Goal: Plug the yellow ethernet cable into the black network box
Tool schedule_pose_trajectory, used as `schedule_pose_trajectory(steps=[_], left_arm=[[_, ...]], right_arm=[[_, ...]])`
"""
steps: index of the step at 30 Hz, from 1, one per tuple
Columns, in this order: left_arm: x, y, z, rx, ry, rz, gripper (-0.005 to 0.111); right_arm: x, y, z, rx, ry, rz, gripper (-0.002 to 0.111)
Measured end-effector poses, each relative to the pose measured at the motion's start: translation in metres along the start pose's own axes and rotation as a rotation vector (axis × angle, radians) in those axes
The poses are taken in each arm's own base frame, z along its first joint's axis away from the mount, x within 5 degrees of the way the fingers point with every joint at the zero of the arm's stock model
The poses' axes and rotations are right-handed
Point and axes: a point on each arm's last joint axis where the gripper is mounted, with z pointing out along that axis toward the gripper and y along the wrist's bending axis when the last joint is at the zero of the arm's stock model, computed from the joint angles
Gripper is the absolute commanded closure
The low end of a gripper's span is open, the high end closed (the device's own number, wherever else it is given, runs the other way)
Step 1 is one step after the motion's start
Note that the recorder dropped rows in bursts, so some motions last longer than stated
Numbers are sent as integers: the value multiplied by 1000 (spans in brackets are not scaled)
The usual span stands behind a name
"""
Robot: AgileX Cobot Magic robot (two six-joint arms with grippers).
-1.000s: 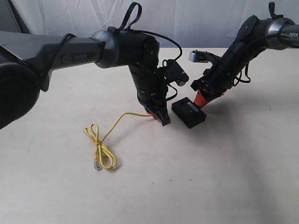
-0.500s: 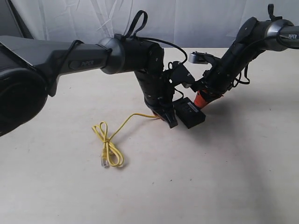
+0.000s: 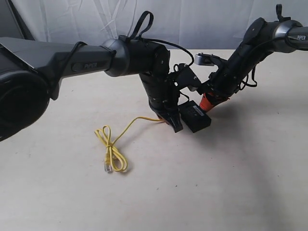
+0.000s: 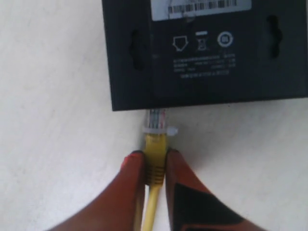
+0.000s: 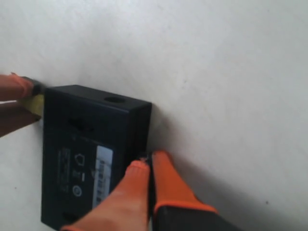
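Table | left fingers pinch cable, plug at box edge | right fingers closed

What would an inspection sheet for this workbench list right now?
Surface: pale table, matte.
Job's things: yellow ethernet cable, free end knotted in a loop; its clear plug meets the edge of the black network box; whether it is seated cannot be told.
Clutter: nothing seen.
End effectors: left end effector shut on the cable behind the plug; right end effector shut, tips against the box's side.
Cables: black arm wiring.
Surroundings: white curtain behind.
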Motion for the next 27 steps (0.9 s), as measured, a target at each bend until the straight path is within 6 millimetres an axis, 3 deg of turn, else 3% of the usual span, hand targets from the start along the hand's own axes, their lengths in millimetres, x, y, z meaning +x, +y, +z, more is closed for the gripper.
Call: schedule_pose_trajectory(steps=[27], left_arm=[[-2,6,-4,-75,-14,49,107]], right_arm=[[-2,0,0,3,-17,4,109]])
